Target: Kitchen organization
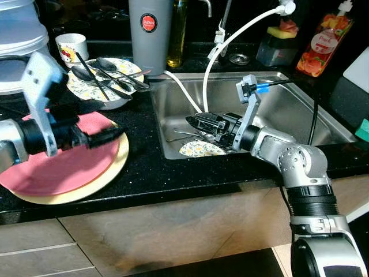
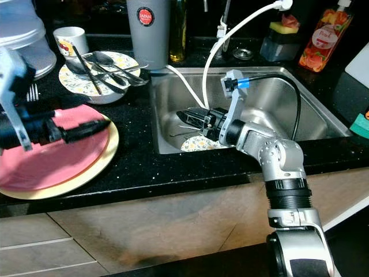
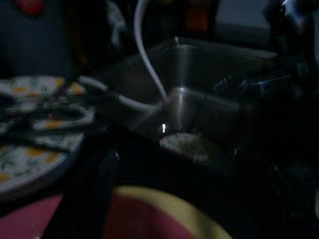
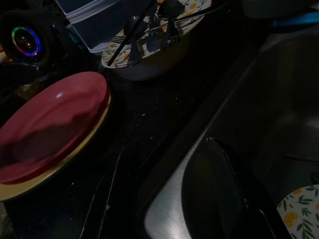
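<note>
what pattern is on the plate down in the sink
White with yellow fruit and green leaves; the plate in the sink shows it best in the right wrist view.

Right hand (image 2: pixel 193 120) reaches into the sink (image 2: pixel 277 109) above a patterned plate (image 2: pixel 199 144).

The black speckled counter (image 1: pixel 150 173) carried a yellow plate (image 1: pixel 106 173) near its front edge with a pink plate (image 1: pixel 63 164) stacked on it. Toward the back edge stood a floral plate (image 1: pixel 86 86) holding spoons (image 1: pixel 109 72), a cup (image 1: pixel 72 46) and a grey tumbler (image 1: pixel 150 34).
</note>
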